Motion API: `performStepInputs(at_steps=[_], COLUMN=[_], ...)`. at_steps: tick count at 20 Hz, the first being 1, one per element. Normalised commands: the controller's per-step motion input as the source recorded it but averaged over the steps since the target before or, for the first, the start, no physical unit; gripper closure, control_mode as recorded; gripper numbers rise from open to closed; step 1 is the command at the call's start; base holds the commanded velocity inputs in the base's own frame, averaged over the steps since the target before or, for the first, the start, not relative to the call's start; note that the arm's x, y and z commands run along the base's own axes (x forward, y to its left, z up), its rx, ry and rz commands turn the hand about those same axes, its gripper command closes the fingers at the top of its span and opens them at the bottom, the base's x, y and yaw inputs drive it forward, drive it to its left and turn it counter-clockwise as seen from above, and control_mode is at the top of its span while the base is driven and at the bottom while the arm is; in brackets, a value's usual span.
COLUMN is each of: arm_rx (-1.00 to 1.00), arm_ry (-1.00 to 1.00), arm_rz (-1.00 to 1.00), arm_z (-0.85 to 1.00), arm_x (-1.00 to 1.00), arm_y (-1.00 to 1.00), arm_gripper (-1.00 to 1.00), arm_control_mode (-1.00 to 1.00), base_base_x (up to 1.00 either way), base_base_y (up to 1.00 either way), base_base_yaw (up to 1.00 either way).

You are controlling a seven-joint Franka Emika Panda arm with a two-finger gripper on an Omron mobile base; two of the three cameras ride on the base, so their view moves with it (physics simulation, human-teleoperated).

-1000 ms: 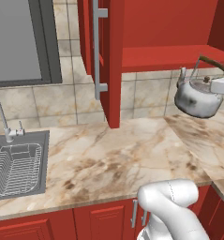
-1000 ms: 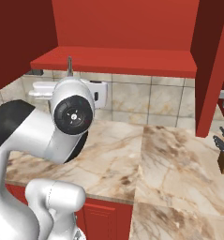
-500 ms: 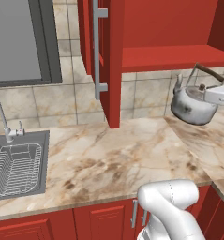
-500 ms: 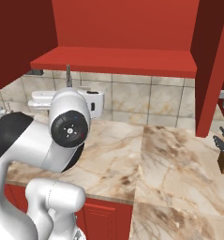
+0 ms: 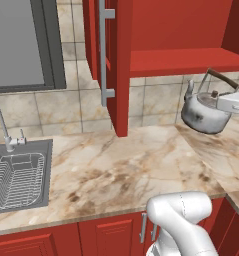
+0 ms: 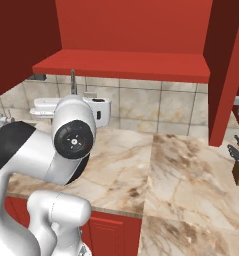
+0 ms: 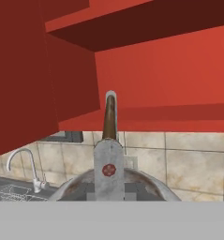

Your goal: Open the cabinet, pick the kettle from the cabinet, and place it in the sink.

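Left base view: small silvery-grey metal kettle (image 5: pixel 203 111) off the red shelf, hanging above marble counter (image 5: pixel 121 170), brown arched handle clamped in gripper (image 5: pixel 230 102); best kept level, swung past open red cabinet door (image 5: pixel 122 65) toward grey steel sink (image 5: pixel 21 175).

Open cabinet door (image 5: pixel 122 65) (hanging low) stands above bare counter (image 5: pixel 111 175).

Kitchen: sink (image 5: pixel 21 172), marble counter (image 5: pixel 121 170), red cabinet (image 5: pixel 181 30).
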Motion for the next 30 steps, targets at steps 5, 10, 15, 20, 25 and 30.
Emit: performStepInputs(at_steps=[5,10,15,20,25,30], arm_rx=[0.0,0.0,0.0,0.0,0.0,0.0], arm_ry=[0.0,0.0,0.0,0.0,0.0,0.0], arm_rz=[0.0,0.0,0.0,0.0,0.0,0.0], arm_z=[0.0,0.0,0.0,0.0,0.0,0.0], arm_x=[0.0,0.0,0.0,0.0,0.0,0.0], arm_y=[0.0,0.0,0.0,0.0,0.0,0.0], arm_gripper=[1.0,1.0,1.0,1.0,1.0,1.0], arm_control_mode=[-1.0,-1.0,-1.0,-1.0,-1.0,-1.0], base_base_x=[0.0,0.0,0.0,0.0,0.0,0.0], base_base_y=[0.0,0.0,0.0,0.0,0.0,0.0], base_base_yaw=[0.0,0.0,0.0,0.0,0.0,0.0])
